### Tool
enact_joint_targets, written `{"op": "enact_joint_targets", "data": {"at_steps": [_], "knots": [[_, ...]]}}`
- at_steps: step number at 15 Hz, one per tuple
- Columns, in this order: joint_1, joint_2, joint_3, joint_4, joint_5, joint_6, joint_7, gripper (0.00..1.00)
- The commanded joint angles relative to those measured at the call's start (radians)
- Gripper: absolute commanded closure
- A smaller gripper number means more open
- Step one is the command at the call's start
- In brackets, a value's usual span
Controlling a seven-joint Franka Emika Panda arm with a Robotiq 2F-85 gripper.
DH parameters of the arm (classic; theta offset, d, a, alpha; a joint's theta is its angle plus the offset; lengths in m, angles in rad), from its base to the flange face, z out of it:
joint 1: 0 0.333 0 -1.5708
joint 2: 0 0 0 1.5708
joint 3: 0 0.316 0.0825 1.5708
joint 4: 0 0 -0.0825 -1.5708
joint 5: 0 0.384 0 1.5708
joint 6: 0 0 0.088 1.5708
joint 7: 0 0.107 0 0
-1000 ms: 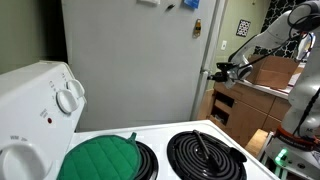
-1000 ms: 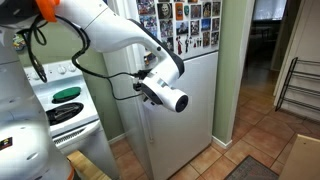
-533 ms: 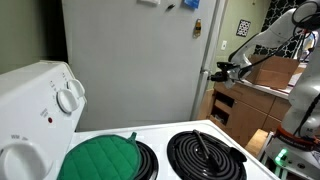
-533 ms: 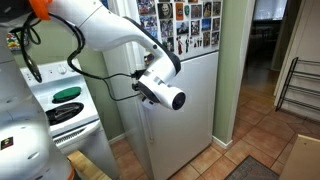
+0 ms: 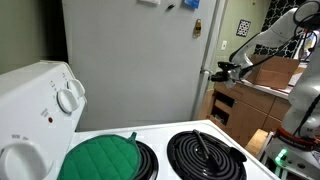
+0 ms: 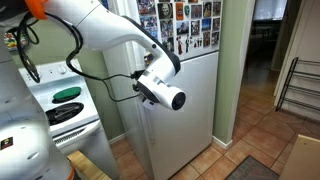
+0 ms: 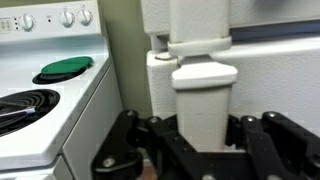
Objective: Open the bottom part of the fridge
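Wrist view, from the left: a white stove (image 7: 75,110) carries a green pad (image 7: 65,67) on its rear burner, with a utensil on the black coil (image 7: 20,105) in front. In the middle a white upright handle (image 7: 203,90) stands between the dark fingers (image 7: 128,150) of the gripper (image 7: 203,150). To the right runs the pale face of the bottom part of the fridge (image 7: 285,85). The fingers flank the handle closely, and the gripper is shut. In an exterior view the fridge (image 5: 130,70) shows its flat plain side. The bottom part of the fridge stands edge-on along its right border and looks shut. The gripper sits at that front edge, above brown wooden drawers (image 5: 228,105).
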State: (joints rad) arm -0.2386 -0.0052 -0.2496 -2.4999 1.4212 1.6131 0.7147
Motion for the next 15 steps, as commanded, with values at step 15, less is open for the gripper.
{"op": "enact_joint_targets", "data": {"at_steps": [15], "knots": [[-0.12,0.025,-0.109,0.034,-0.012,0.124,-0.099,0.63]]}}
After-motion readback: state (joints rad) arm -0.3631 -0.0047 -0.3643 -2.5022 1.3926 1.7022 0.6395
